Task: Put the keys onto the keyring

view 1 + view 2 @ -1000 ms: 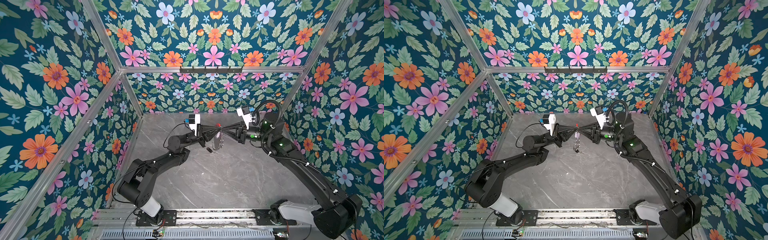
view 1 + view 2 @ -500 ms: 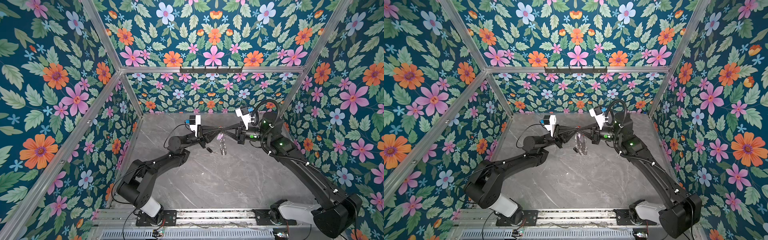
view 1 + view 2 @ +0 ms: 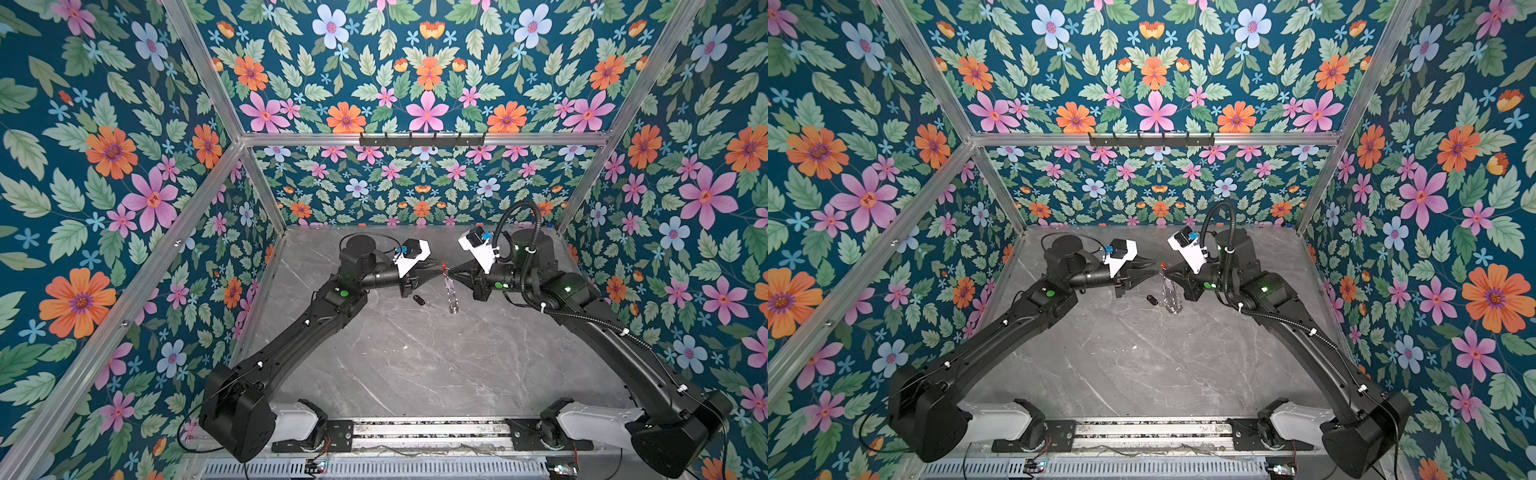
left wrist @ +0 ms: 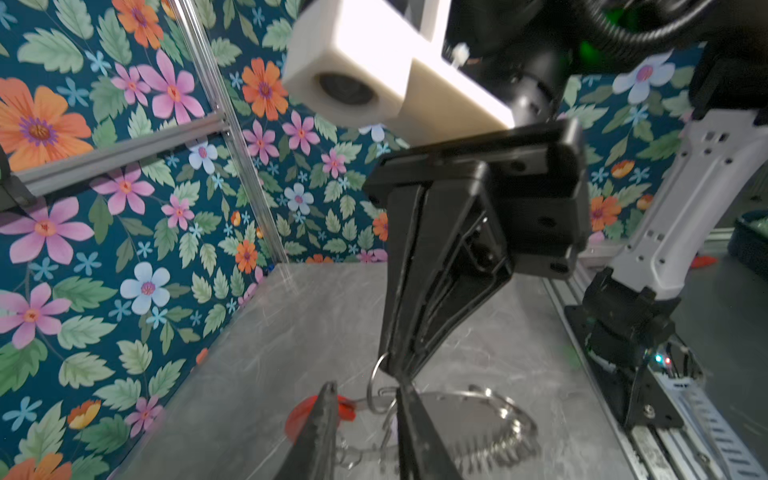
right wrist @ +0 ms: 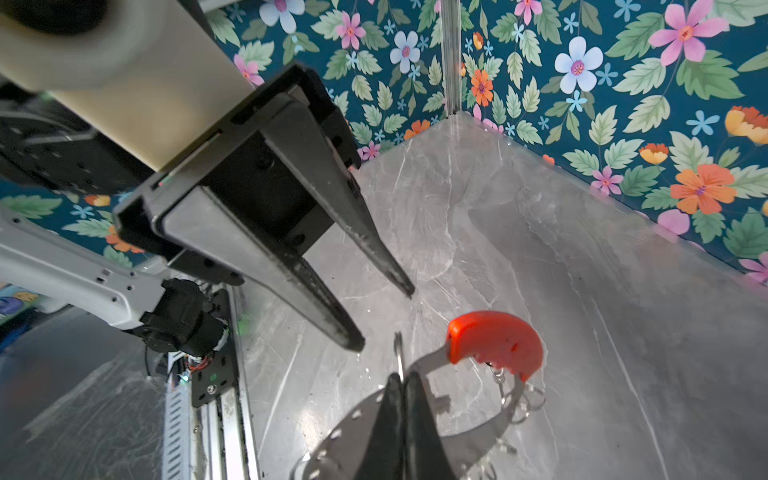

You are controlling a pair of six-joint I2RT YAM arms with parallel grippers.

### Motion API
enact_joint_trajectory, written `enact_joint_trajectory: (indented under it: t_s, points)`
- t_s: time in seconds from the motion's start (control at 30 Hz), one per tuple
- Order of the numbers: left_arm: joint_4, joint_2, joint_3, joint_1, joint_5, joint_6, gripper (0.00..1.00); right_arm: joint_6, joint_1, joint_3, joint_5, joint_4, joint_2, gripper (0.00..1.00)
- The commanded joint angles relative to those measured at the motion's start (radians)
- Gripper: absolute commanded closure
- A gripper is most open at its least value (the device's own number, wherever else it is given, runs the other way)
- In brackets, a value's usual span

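The right fingers (image 5: 401,380) are pressed fully together on a small silver ring (image 5: 398,347) that stands up between their tips. The keyring (image 5: 494,347) hangs from that pinch, with its red curved section just beside the tips. The rest of the hoop drops away below, with more little rings strung along it. In both top views the keyring (image 3: 451,293) dangles over the far half of the desk (image 3: 415,365), between the two arms. Whether its low end touches the desk I cannot tell.

The left fingers (image 3: 437,267) point toward the right ones, tip to tip and close. They stand a little way apart and hold nothing. Seen from the left wrist, one tip crosses in front of the red section and the other sits just beside the pinched ring. From the right wrist there is clear space between both left tips and the hoop.

The black key (image 3: 419,300) lies flat on the desk below the left fingers, near the keyring's low end but apart from it, not threaded on
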Motion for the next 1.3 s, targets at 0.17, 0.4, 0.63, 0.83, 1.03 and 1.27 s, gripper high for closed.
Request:
enact_joint_trajectory:
  t_s: [0.17,0.4,0.63,0.83,1.03,1.27]
  points:
    - [-0.106,0.036,0.032,-0.019,0.058,0.098,0.77,-0.082,0.033,0.008,0.029,-0.029,-0.004,1.0]
    - [-0.08,0.041,0.034,-0.023,0.062,0.085,0.88,-0.09,0.038,0.014,0.018,-0.037,-0.003,1.0]
    - [-0.035,0.034,0.011,-0.022,0.094,0.049,1.0,0.016,0.032,-0.008,0.065,0.032,-0.017,0.87]
    - [0.281,0.012,-0.109,-0.015,0.104,-0.146,1.0,0.174,-0.083,-0.054,-0.103,0.121,-0.047,0.67]
    - [0.689,0.043,-0.191,-0.015,0.105,-0.427,1.0,0.229,-0.092,-0.106,-0.206,0.207,-0.059,0.65]
    - [0.996,0.085,-0.236,-0.014,0.046,-0.612,1.0,0.344,-0.092,-0.159,-0.316,0.376,-0.055,0.68]
